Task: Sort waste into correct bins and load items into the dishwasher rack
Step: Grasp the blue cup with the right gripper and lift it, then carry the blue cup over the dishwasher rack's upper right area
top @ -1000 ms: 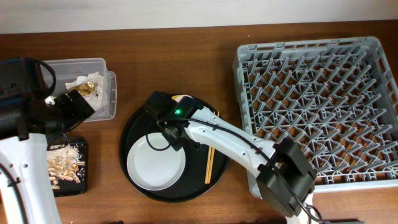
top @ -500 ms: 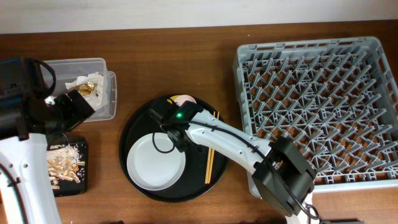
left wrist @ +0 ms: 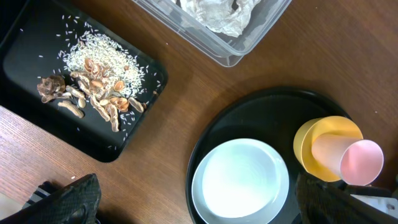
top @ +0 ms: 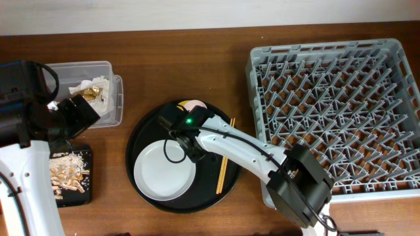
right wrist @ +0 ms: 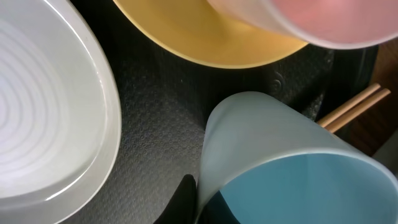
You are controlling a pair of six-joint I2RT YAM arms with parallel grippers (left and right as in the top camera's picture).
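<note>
Left tool [left wrist: 205,202] is wide open, holding nothing, hovering off the left end of the table [top: 197,59] over the bins; only its two fingertips show at the bottom corners of the left wrist view. Shallow black tray [left wrist: 138,127] sits at far left, carrying the white rice [left wrist: 102,56] with the brown food scraps [left wrist: 93,99] just below the pile. Clear tub [top: 117,98] is just behind that tray and holds the crumpled white paper [left wrist: 217,15] and gold foil [top: 97,90]. The round black serving tray [top: 147,128] is mid-table, well apart from the bins. The pale grey plate [top: 163,174] lies flat on its lower left part. The yellow dish [left wrist: 311,140] is at the tray's far edge, just beside the plate, and the pink cup [left wrist: 357,160] stands upright in it, mouth up. Right arm reaches across from the lower right onto the serving tray. Right tool [right wrist: 198,205] is closed on the rim wall of the light blue cup [right wrist: 292,180], one dark finger outside the wall and one inside. The cup is over the serving tray between plate and chopsticks, mouth tilted toward the wrist camera; I can't tell whether its base is on the tray or lifted. It's hidden under the arm in the overhead view. The wooden chopsticks [top: 223,164] lie side by side on the right part of the serving tray, just beyond the cup. The grey dishwasher rack [top: 335,111] sits at the right end of the table, near the serving tray but not touching it.
</note>
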